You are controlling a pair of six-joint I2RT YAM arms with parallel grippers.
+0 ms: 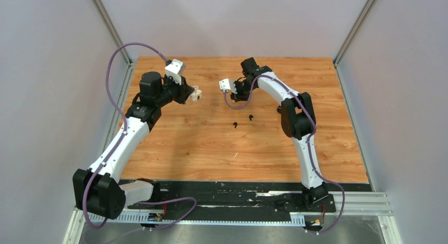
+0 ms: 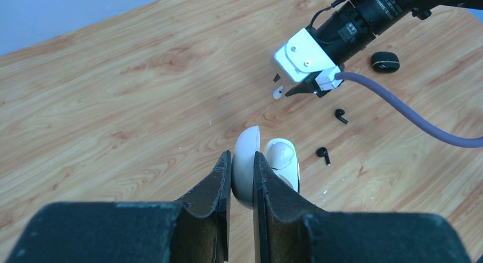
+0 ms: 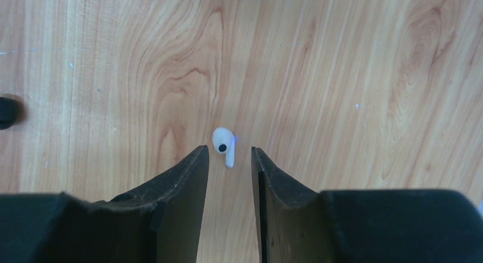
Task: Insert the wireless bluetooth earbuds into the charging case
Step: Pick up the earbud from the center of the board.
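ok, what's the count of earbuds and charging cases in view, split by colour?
White earbud: 1
Black earbuds: 2
White charging case: 1
Black charging case: 1
Total: 5

Light brown wood-grain worktop (image 1: 201, 149), a few white specks on it. Tiny pale scrap (image 1: 236, 155) lies front of centre. Black strip (image 1: 238, 187) runs along the near edge, with a slotted metal rail (image 1: 359, 202) on its nearer side. Plain grey walls (image 1: 47, 96) on three sides, metal corner posts (image 1: 108, 25).
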